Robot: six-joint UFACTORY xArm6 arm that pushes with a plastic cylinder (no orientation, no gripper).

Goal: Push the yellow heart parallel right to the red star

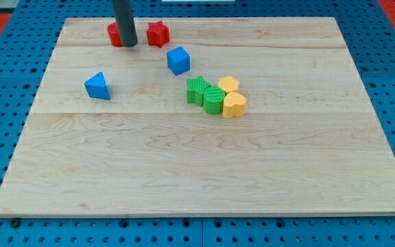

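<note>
Nothing done yet: my tip (129, 44) rests bare at the top, beside a half-hidden red block (114, 34) and near the red star (158, 33), well apart from the yellow heart (234, 106) clustered mid-board.

Readable text: none was visible anywhere in the camera view.
Worktop (204, 178): bore no lettering, numbers or signs.
Blocks: carried no labels or brand marks that could be read.
</note>
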